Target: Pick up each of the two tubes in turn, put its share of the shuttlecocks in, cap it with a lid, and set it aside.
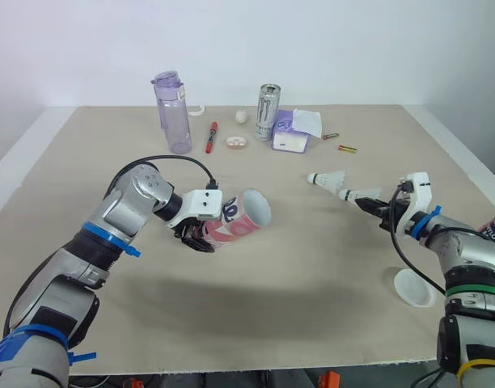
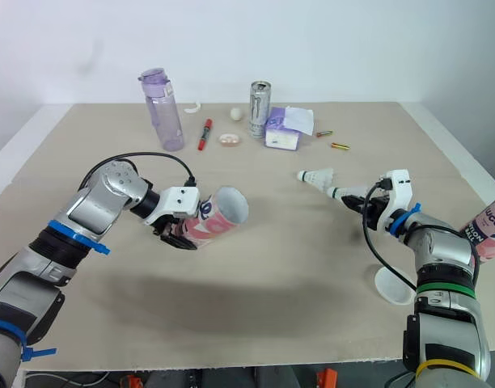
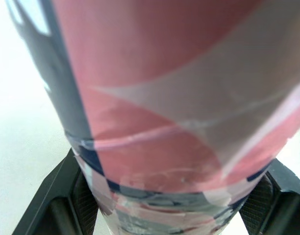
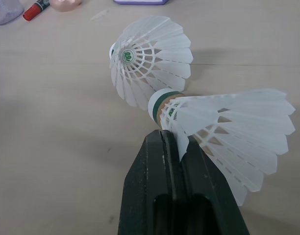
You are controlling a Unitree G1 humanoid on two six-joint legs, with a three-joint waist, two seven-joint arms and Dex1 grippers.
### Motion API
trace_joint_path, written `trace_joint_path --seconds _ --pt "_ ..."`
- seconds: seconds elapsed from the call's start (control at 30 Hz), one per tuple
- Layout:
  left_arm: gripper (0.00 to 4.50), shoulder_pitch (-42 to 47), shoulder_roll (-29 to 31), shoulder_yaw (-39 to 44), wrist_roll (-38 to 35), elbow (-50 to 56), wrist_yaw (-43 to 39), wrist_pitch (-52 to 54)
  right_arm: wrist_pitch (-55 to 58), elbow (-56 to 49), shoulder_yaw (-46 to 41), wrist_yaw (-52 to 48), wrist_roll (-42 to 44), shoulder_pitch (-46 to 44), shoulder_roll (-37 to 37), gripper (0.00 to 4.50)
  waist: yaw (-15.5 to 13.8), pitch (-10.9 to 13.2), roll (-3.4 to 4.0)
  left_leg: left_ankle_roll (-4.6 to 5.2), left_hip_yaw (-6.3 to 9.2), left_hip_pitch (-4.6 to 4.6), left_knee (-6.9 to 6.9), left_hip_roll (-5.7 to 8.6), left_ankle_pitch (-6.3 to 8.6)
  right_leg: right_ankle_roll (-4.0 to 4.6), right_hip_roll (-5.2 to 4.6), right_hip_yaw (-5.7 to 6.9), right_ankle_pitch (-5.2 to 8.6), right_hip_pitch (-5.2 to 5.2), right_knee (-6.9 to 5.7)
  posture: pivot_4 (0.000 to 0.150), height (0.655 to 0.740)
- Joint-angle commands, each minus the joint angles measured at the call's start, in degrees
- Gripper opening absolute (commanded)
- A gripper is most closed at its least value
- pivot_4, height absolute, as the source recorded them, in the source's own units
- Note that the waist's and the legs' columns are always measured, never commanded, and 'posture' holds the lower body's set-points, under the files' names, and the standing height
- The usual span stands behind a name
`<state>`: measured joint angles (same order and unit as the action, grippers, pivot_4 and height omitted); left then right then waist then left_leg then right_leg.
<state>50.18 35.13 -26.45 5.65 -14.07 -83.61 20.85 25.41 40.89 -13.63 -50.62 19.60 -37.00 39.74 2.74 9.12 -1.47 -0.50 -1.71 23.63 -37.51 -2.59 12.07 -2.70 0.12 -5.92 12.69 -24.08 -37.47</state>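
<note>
1. Counter (image 1: 296,283): beige top that took up most of the frame.
2. Tube (image 1: 243,217): pink, white and blue. It sat left of centre, clear of the counter and tilted, with its open mouth raised and turned toward the right of the frame. The left gripper (image 1: 199,233) had its jaws clamped on the tube's closed end.
3. Second tube (image 2: 490,226): pink, cut off by the right edge.
4. Bottle (image 1: 173,113): purple, upright at upper left, with a white curved piece (image 1: 199,109) behind it.
5. Can (image 1: 268,111): upright at upper centre, just beside a tissue pack (image 1: 294,131).
6. Lid (image 1: 413,287): white, flat on the counter at lower right.
7. Shuttlecock (image 4: 228,132): white, pinched near its cork by the closed jaws of the right gripper (image 4: 165,147), right of centre.
8. Loose shuttlecock (image 1: 327,178): it lay just beyond the held one, between the tube mouth and the right gripper. Whether the two touched could not be told.
9. Red marker (image 1: 210,137), white ball (image 1: 242,116) and a small pale object (image 1: 237,142): grouped between the bottle and the can.
10. Two small cylinders (image 1: 347,149): right of the tissue pack.
</note>
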Motion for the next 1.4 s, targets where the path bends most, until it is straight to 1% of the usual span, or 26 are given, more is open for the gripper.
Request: trace_joint_path --seconds 0.03,0.1,0.17,0.23,0.3,0.37,0.4,0.47,0.53,0.6,0.7,0.8,0.97,1.27,1.3,1.4 --pt "3.16 -0.94 0.57 -0.38 0.76 -0.07 0.63 0.52 1.12 -8.81 -1.80 0.68 1.33 2.70 1.46 0.07 -0.07 0.00 0.01 0.00 0.00 0.00 0.00 0.00 0.00 0.00 0.00 0.00 0.00 0.00 0.00 0.150 0.7400" --pt "3.16 -0.93 0.61 -0.32 0.68 0.02 0.60 0.59 4.12 -17.57 -3.78 2.07 3.20 5.83 2.46 0.07 -0.08 -0.01 0.04 0.00 0.05 0.02 0.00 -0.01 0.00 -0.07 0.03 0.01 -0.01 0.00 -0.01 0.150 0.7400" --pt "3.16 -0.94 0.67 -0.23 0.59 0.10 0.52 0.62 8.52 -29.39 -6.15 3.87 5.58 9.48 3.92 0.07 -0.12 0.00 0.19 0.00 0.07 0.09 0.02 0.01 0.00 -0.22 0.03 0.00 -0.07 -0.04 -0.02 0.150 0.7400" --pt "3.16 -0.91 0.72 -0.23 0.56 -0.02 0.31 0.49 12.31 -42.35 -7.85 4.37 7.42 12.65 6.96 0.07 -0.13 0.07 0.46 0.00 0.06 0.13 0.02 0.04 0.00 -0.25 0.04 -0.06 -0.07 -0.11 -0.04 0.150 0.7400" --pt "3.16 -0.75 0.71 -0.31 0.58 -0.46 0.17 0.16 14.56 -50.91 -8.34 4.91 8.10 13.79 9.89 0.07 -0.13 0.07 0.64 0.00 0.07 0.20 0.01 0.06 0.00 -0.28 0.05 -0.09 -0.06 -0.17 -0.05 0.150 0.7400" --pt "3.16 -0.44 0.54 -0.42 0.65 -0.95 0.11 -0.10 16.29 -57.81 -7.95 4.32 10.14 12.79 12.41 0.07 -0.08 0.08 0.63 0.00 0.08 0.15 0.02 0.05 0.00 -0.22 0.09 -0.10 -0.02 -0.16 -0.05 0.150 0.7400" --pt "3.16 -0.31 0.46 -0.44 0.69 -1.20 0.09 -0.22 17.02 -59.81 -7.77 4.43 10.97 12.24 13.04 0.07 -0.04 0.07 0.61 0.00 0.10 0.12 0.01 0.04 0.00 -0.03 0.13 -0.10 0.08 -0.13 -0.06 0.150 0.7400" --pt "3.16 0.06 0.08 -0.51 0.86 -1.76 0.23 -0.54 16.64 -66.78 -3.78 2.41 12.63 8.27 15.26 0.07 -0.02 0.08 0.58 0.00 0.11 0.03 0.00 -0.01 0.00 0.01 0.22 -0.17 0.07 -0.06 -0.06 0.150 0.7400" --pt "3.16 0.23 -0.29 -0.54 0.91 -2.03 0.29 -0.61 14.03 -72.03 1.69 -0.40 11.70 6.11 16.62 0.07 -0.01 0.09 0.60 0.02 0.09 0.01 0.00 0.00 -0.01 0.02 0.25 -0.26 0.07 -0.06 -0.07 0.150 0.7400" --pt "3.16 0.16 -0.45 -0.53 0.87 -1.96 0.25 -0.59 10.76 -74.29 6.37 -2.56 8.95 5.86 17.68 0.07 -0.07 0.08 0.55 0.02 0.09 0.03 0.01 -0.01 -0.02 0.05 0.27 -0.28 0.08 -0.07 -0.06 0.150 0.7400" --pt "3.16 0.07 -0.68 -0.52 0.86 -1.84 0.28 -0.48 6.92 -74.66 10.66 -4.14 5.92 5.19 18.08 0.07 -0.19 0.08 0.47 0.02 0.11 0.20 -0.01 0.01 -0.02 0.08 0.26 -0.29 0.16 -0.14 -0.02 0.150 0.7400" --pt "3.16 0.10 -0.84 -0.55 0.76 -1.84 0.37 -0.38 3.74 -74.03 12.81 -5.77 3.90 4.74 18.02 0.07 -0.18 0.08 0.47 0.02 0.06 0.38 -0.04 0.10 -0.01 0.00 0.16 -0.36 0.18 -0.26 -0.01 0.150 0.7400" --pt "3.16 -0.24 -0.88 -0.44 0.52 -1.18 0.76 0.16 -1.34 -71.98 16.88 -7.47 -0.19 3.66 16.60 0.07 -0.19 0.08 0.47 0.02 0.10 0.40 -0.05 0.10 -0.02 -0.04 0.18 -0.34 0.21 -0.26 -0.03 0.150 0.7400" --pt "3.16 -0.73 -0.62 -0.29 0.40 -0.36 1.22 0.74 -4.42 -69.85 22.09 -9.54 -3.60 0.76 13.04 0.07 -0.22 0.08 0.47 0.03 0.12 0.43 -0.06 0.11 -0.02 -0.03 0.20 -0.34 0.21 -0.26 -0.03 0.150 0.7400" --pt "3.16 -0.77 -0.59 -0.29 0.39 -0.27 1.24 0.76 -4.57 -69.67 22.29 -9.83 -3.77 0.62 12.89 0.34 -0.22 0.08 0.47 0.03 0.12 0.43 -0.06 0.11 -0.02 -0.03 0.20 -0.34 0.21 -0.26 -0.03 0.150 0.7400" --pt "3.16 -0.94 -0.48 -0.29 0.37 -0.07 1.31 0.82 -4.70 -69.48 22.40 -10.30 -3.84 0.31 12.20 0.34 -0.22 0.08 0.47 0.03 0.12 0.43 -0.06 0.11 -0.02 -0.04 0.20 -0.34 0.21 -0.26 -0.03 0.150 0.7400"
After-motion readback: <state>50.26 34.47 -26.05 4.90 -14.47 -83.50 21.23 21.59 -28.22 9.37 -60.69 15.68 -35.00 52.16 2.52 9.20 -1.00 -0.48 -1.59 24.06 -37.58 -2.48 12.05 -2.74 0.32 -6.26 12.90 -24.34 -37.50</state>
